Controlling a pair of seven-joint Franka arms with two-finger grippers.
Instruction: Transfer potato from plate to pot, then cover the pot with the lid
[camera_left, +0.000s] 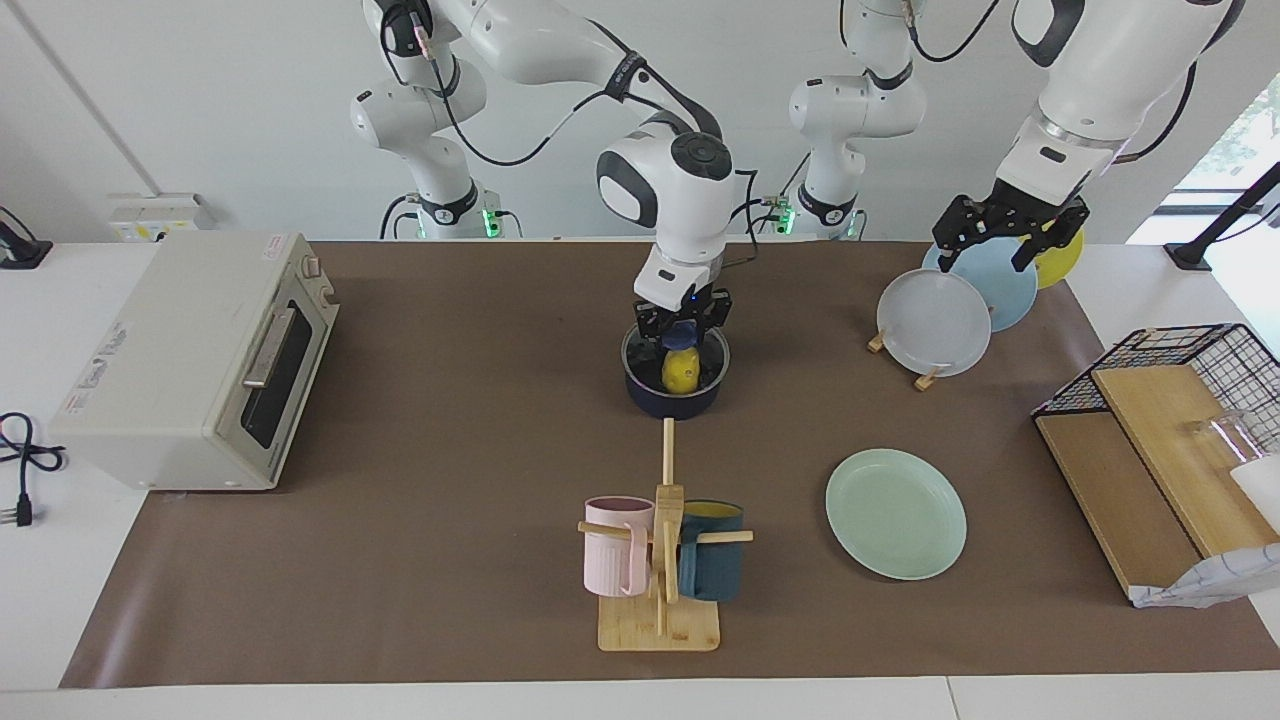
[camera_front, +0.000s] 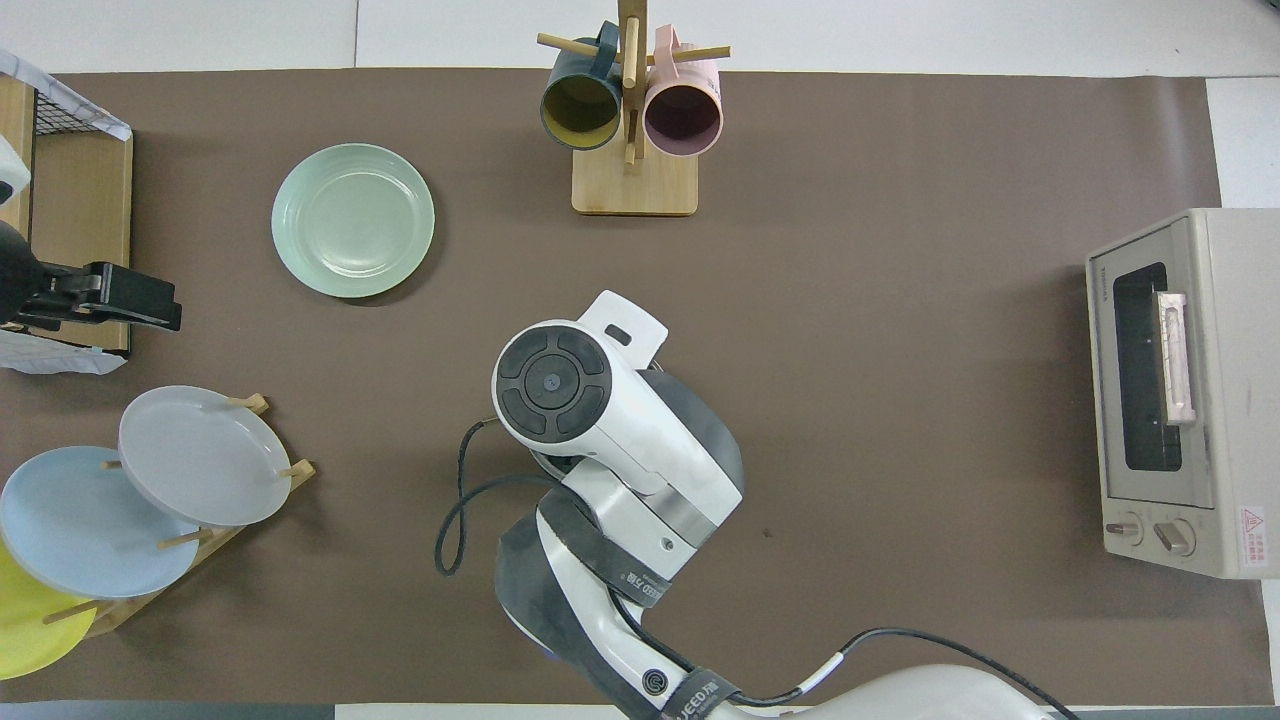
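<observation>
Two fingers of the right gripper pinch the knob of the glass lid, which sits on the pot with the potato under it. Over the plate rack, the left gripper waits, spread open.

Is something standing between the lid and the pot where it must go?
Nothing visible. The lid already seems to lie on the pot, potato under the glass, right pincer at its knob. Left pincer waits over the plate rack.
</observation>
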